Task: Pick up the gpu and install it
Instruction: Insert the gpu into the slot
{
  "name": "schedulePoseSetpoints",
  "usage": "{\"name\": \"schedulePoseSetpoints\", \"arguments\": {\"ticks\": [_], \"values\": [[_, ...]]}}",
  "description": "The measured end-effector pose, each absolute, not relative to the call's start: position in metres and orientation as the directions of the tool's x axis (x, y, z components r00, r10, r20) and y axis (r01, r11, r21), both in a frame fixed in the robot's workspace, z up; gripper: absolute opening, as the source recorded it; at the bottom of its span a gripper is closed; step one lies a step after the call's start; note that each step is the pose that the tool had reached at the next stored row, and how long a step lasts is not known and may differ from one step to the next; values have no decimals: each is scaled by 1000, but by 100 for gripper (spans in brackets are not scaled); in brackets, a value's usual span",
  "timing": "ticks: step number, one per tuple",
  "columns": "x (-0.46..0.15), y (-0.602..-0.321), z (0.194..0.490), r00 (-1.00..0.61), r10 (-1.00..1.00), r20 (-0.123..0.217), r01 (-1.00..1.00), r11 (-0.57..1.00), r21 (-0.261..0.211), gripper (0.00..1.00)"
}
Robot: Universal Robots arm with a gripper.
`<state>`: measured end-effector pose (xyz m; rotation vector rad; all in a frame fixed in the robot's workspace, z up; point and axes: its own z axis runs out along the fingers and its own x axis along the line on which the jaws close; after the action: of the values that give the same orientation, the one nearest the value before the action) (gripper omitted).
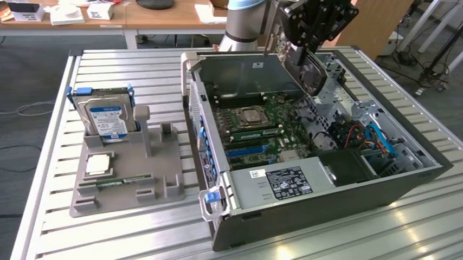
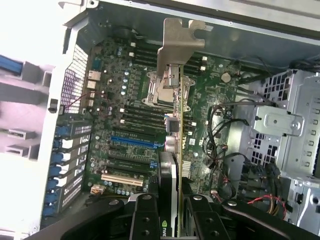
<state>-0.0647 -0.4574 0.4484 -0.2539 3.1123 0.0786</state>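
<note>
Gripper (image 1: pixel 302 46) clamped on gpu (image 1: pixel 308 70) over open PC case (image 1: pixel 289 222).
Fingers (image 2: pixel 145 222) pinched card's two faces. Gpu hung edge-on above mobo (image 1: pixel 253 130), twd table's (image 1: pixel 130 227) far edge.

Sits in a workroom with dark grey floor (image 1: pixel 29 65) around a ribbed metal table (image 1: pixel 108 65), glare on its near slats. Backs onto wooden desks (image 1: pixel 166 19) bearing white boxes (image 1: pixel 101 11); has a pale cable (image 1: pixel 21 108) on the floor.
</note>
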Motion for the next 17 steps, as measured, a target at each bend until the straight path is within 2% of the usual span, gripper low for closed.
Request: {"name": "schedulePoseSetpoints", "arguments": {"ticks": [17], "values": [[-65,-457,448,-898,-439,-22,-440,897,49,27]]}}
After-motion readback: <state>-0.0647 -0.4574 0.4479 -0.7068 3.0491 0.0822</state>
